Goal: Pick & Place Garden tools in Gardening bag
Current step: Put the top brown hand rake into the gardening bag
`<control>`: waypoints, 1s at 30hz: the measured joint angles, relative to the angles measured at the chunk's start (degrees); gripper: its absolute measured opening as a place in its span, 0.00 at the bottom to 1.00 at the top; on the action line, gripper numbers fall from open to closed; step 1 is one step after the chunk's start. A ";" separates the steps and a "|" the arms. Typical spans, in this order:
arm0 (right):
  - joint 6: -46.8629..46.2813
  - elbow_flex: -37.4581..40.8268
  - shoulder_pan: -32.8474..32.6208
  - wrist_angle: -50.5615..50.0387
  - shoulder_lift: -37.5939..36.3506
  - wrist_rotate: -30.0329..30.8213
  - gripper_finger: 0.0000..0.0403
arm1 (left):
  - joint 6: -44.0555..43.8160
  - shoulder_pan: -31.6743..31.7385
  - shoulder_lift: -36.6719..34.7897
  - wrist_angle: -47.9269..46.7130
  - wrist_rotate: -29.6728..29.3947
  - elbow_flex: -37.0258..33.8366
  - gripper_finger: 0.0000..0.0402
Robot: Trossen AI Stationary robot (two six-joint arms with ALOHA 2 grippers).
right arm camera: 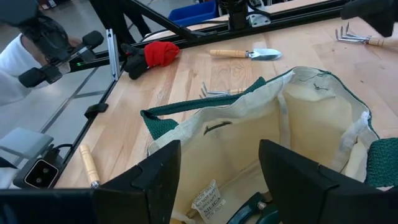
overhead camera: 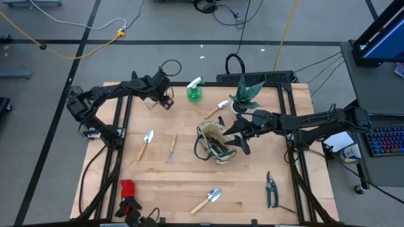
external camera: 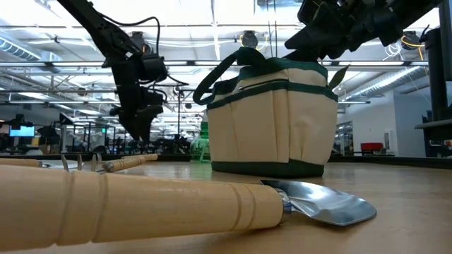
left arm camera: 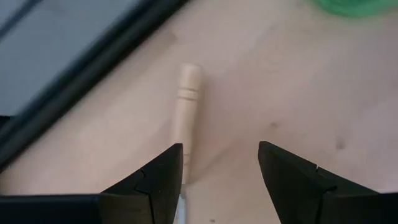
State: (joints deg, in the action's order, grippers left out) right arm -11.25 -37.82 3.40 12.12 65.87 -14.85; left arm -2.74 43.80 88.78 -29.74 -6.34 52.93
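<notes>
The beige gardening bag (overhead camera: 214, 144) with green trim stands open at the table's middle. My right gripper (overhead camera: 238, 135) is open above the bag's right rim, and its wrist view looks into the bag's mouth (right arm camera: 273, 143). My left gripper (overhead camera: 161, 96) is open at the far left, just above a small wooden-handled rake (overhead camera: 150, 104) lying flat. The rake's handle (left arm camera: 186, 106) runs beside one finger. Two trowels (overhead camera: 146, 142) (overhead camera: 221, 107), a fork (overhead camera: 171, 149), a third trowel (overhead camera: 210, 198), shears (overhead camera: 271, 189), the green spray bottle (overhead camera: 194, 92) and the red-and-black gloves (overhead camera: 128, 189) lie around the bag.
A spiky green plant (overhead camera: 246, 93) in a white pot stands at the far edge, right behind my right arm. Dark frame rails (overhead camera: 120, 120) run along the table's left and right sides. A trowel lies between the bag and the near edge.
</notes>
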 joint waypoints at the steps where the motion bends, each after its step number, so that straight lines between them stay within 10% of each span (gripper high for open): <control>1: 0.00 0.00 0.00 -0.02 0.00 -0.02 0.52 | 0.42 0.32 0.02 -0.17 0.88 0.00 0.54; 30: -0.02 0.00 -0.01 -0.11 0.00 -0.04 0.52 | 4.14 9.28 0.28 3.63 4.71 -6.93 0.54</control>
State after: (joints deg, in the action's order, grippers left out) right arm -11.27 -37.82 3.38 12.01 65.87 -14.90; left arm 1.41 53.09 89.06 -26.11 -1.63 46.00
